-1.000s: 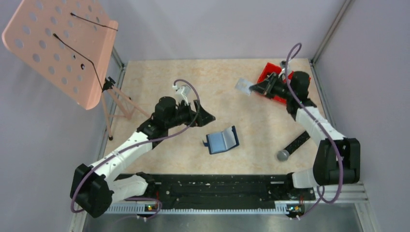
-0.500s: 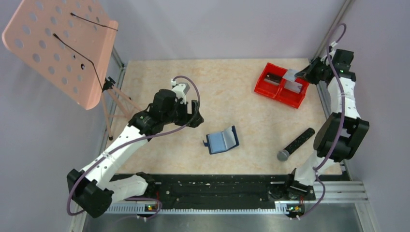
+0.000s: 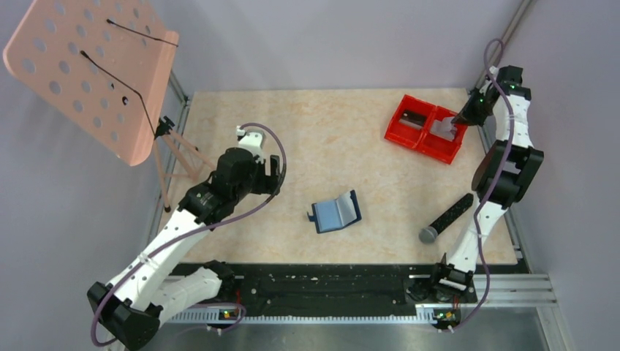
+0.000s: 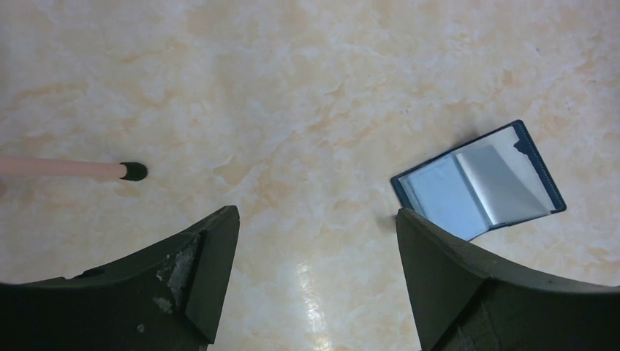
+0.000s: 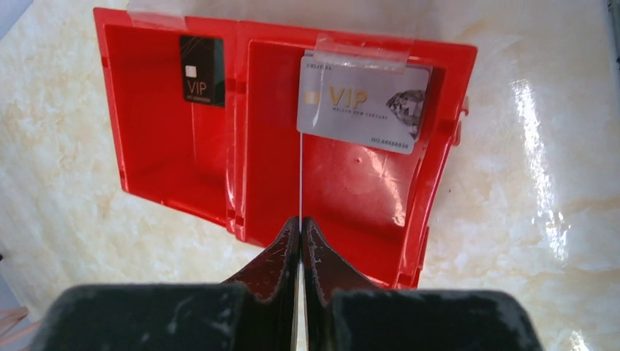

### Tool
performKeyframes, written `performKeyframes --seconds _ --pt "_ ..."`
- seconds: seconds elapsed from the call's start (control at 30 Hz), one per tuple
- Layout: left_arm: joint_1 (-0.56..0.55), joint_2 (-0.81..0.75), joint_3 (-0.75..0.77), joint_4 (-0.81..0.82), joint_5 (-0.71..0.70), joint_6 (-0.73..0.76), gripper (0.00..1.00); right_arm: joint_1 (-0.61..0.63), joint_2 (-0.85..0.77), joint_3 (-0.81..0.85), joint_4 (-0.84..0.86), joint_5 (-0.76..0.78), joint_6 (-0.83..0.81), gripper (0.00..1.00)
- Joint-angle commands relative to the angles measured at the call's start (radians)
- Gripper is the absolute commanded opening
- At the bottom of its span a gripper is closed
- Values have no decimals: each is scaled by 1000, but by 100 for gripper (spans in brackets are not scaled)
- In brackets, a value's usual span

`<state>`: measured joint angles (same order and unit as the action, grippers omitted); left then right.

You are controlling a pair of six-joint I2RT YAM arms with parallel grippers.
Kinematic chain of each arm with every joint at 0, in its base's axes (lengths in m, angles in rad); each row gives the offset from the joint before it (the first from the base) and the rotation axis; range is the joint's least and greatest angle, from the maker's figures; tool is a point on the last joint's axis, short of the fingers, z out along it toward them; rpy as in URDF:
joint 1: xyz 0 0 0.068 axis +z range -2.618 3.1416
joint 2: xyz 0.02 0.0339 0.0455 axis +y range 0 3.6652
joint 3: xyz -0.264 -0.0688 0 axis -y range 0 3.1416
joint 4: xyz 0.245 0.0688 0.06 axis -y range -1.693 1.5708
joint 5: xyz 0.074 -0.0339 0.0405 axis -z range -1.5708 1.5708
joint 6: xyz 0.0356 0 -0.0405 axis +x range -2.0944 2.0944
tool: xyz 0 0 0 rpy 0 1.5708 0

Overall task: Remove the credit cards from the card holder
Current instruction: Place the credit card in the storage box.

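Observation:
The navy card holder (image 3: 335, 212) lies open on the table, its pale blue inner faces up (image 4: 479, 191). My left gripper (image 3: 274, 175) hangs open to its left, nothing between the fingers (image 4: 318, 219). My right gripper (image 3: 462, 118) is over the right compartment of the red bin (image 5: 146, 146). It is shut (image 5: 300, 219) on a thin pale credit card (image 5: 300, 146) seen edge-on. A pale grey card (image 5: 363, 104) lies in that right compartment. A black card (image 5: 202, 71) lies in the left one.
A black microphone with a grey ball head (image 3: 447, 218) lies at the right, near the front. A pink perforated music stand (image 3: 95, 73) rises at the far left, and one of its feet (image 4: 133, 171) rests on the table. Walls close in the table's sides.
My right arm swung right with the pale card, from left of the red bin to over its right compartment. My left arm drew back to the left, away from the card holder.

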<state>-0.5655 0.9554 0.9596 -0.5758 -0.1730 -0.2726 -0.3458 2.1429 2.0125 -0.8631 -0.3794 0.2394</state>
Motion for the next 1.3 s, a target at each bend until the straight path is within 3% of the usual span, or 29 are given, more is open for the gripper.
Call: performKeyframes --seconds 0.0,0.3,0.43,1.03,1.27 --pt "-1 -30 -17 46 -86 37 84 -22 76 135 -68 -3 -35 0" --pt "-1 3 -9 48 -79 47 84 -28 230 310 -69 -120 -39 0" --pt "-1 1 -10 47 -88 48 83 -38 255 322 -59 -115 -20 5" --pt "-1 -16 -15 48 -95 52 83 -51 259 341 58 25 88 27" --pt "-2 -24 -16 48 -95 52 83 -51 240 385 81 73 118 29"
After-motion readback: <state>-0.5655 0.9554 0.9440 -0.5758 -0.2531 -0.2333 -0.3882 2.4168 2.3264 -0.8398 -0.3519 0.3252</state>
